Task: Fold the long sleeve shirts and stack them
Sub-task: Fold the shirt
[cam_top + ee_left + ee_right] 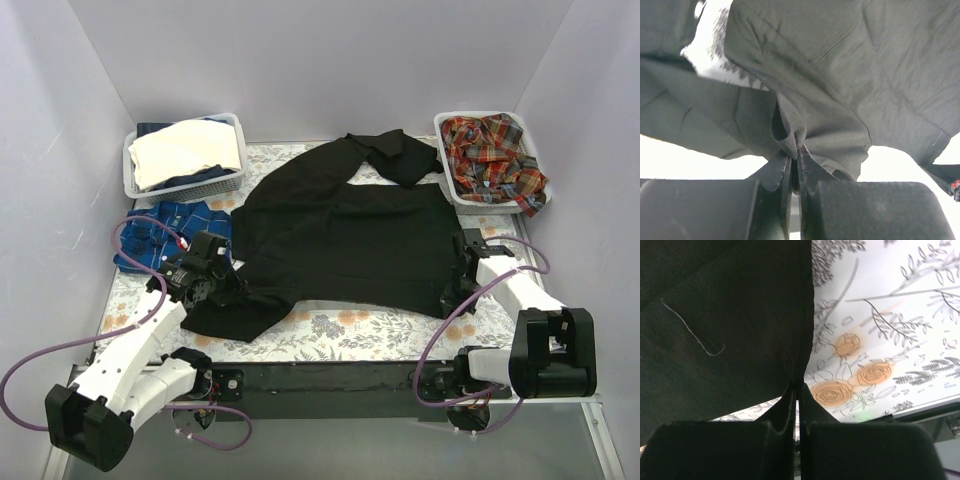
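A plain black shirt (345, 235) lies spread over the middle of the flowered table, one sleeve running to the back right. My left gripper (222, 278) is shut on a bunched fold of the black shirt (790, 130) at its near left side. My right gripper (458, 290) is shut on the shirt's near right corner (797, 377), just above the cloth. A blue-and-white checked shirt (170, 232) lies folded at the left, behind my left gripper. Red-orange plaid shirts (492, 155) fill the basket at the back right.
A white basket (231, 184) at the back left holds a cream cloth (185, 150) over something blue. A white basket (450, 185) at the back right holds the plaid shirts. The flowered tablecloth (890, 325) shows beside the black shirt's edge. White walls close in on three sides.
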